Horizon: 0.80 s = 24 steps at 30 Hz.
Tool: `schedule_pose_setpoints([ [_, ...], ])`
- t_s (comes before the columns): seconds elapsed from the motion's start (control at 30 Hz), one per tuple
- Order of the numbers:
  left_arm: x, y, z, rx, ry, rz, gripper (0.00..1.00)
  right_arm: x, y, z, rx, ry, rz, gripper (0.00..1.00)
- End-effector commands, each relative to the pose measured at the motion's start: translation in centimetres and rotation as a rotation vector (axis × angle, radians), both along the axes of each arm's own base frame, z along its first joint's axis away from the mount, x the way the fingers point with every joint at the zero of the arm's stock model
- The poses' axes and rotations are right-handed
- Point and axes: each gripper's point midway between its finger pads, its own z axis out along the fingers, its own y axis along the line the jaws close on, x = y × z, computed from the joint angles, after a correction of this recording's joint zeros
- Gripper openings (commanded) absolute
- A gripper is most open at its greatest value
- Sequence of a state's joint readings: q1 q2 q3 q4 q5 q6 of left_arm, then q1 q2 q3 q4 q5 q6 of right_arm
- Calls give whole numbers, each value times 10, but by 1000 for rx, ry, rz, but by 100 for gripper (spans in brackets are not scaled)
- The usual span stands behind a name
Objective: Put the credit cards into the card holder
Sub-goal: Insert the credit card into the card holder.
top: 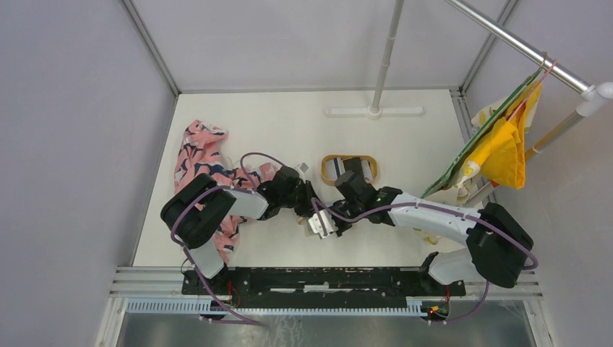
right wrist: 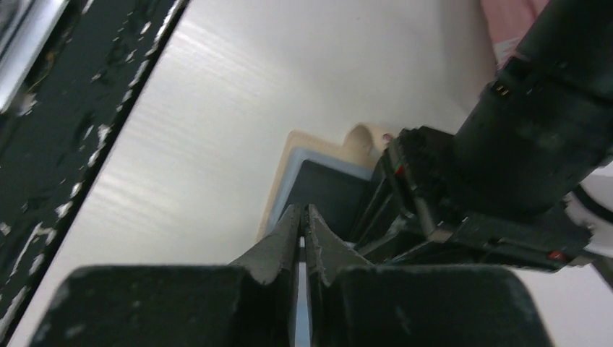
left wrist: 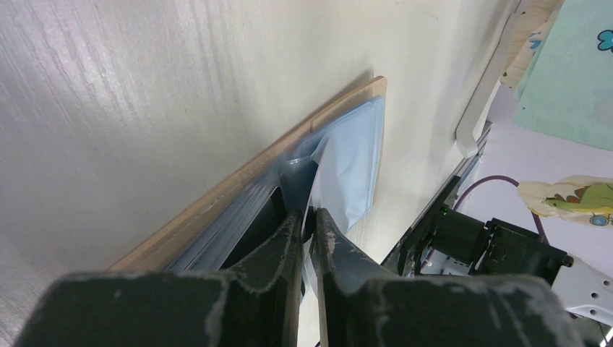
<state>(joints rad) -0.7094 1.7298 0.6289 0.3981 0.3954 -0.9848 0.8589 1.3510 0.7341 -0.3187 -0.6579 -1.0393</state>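
The card holder [left wrist: 356, 148] lies open on the table, tan outside with grey-blue inner panels. My left gripper [left wrist: 309, 213] is shut on the edge of one grey-blue panel and lifts it a little. In the right wrist view the card holder [right wrist: 288, 160] shows its tan tab [right wrist: 365, 135] and a dark pocket. My right gripper [right wrist: 302, 211] is shut just above the holder. In the top view both grippers, left [top: 306, 207] and right [top: 327, 221], meet over the holder [top: 316, 225]. Cards lie in the oval tray.
The oval wooden-rimmed tray [top: 349, 157] stands just behind the grippers. A pink patterned cloth [top: 206, 153] lies at the left under my left arm. Coloured cloths [top: 506, 144] hang from a rail at the right. A white pole base [top: 374, 112] stands at the back.
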Motion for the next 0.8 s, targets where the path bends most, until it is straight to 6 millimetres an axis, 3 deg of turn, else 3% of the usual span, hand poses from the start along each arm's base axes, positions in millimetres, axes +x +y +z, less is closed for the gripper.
schedule_pose_setpoints([
  [0.0, -10, 15, -27, 110, 17, -32, 19, 44, 36, 19, -18, -135, -177, 9],
  [0.1, -11, 15, -26, 109, 15, -37, 23, 54, 44, 13, -65, -165, -218, 8],
  [0.33, -11, 15, -22, 104, 5, -40, 26, 58, 39, -12, -172, -236, -239, 8],
  [0.77, -12, 15, -22, 103, 4, -46, 27, 58, 9, -36, -325, -307, -201, 9],
])
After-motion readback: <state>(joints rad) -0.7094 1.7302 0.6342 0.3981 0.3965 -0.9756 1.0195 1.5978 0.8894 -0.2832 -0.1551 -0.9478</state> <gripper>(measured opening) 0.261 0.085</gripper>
